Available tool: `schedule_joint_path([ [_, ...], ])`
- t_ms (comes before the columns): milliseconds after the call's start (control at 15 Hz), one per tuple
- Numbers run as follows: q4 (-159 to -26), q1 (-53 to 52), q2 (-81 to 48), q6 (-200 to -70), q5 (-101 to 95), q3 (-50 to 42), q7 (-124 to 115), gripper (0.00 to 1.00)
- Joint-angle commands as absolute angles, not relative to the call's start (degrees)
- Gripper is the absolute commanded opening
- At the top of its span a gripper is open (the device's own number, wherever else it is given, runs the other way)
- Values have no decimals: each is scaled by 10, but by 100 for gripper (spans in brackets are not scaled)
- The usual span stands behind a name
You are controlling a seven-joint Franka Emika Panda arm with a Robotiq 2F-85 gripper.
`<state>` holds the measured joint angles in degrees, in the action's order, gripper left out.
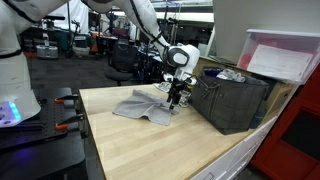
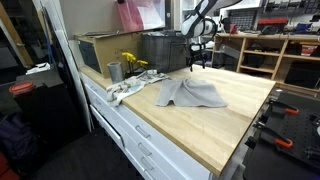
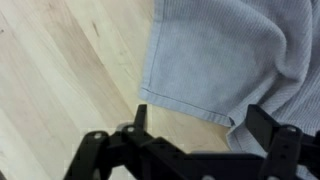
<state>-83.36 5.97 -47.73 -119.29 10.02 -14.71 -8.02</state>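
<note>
A grey cloth [image 1: 140,106] lies crumpled on the light wooden table [image 1: 150,145]. It also shows in an exterior view [image 2: 192,93] and fills the top of the wrist view [image 3: 230,50]. My gripper [image 1: 176,98] hangs just above the cloth's edge nearest the dark bin; it shows small at the back of an exterior view [image 2: 198,62]. In the wrist view the gripper [image 3: 195,118] is open, its two black fingers wide apart over the cloth's hemmed edge and bare wood. It holds nothing.
A dark bin [image 1: 232,98] stands on the table beside the gripper, also in an exterior view [image 2: 160,50]. A metal cup [image 2: 114,71], yellow flowers [image 2: 131,62] and a white rag [image 2: 128,86] lie near the table edge. A white box [image 1: 283,55] sits behind the bin.
</note>
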Motion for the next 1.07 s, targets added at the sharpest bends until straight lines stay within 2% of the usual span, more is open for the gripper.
schedule_joint_path([
  [0, -899, 93, -435, -1186, 84, -134, -102, 100],
  [600, -878, 165, -523, -1171, 136, -88, -99, 100],
  [667, -876, 168, -526, -1175, 143, -84, -99, 84],
  [733, -874, 169, -528, -1177, 149, -82, -98, 74],
  [1000, -865, 173, -525, -1178, 158, -85, -102, 43],
])
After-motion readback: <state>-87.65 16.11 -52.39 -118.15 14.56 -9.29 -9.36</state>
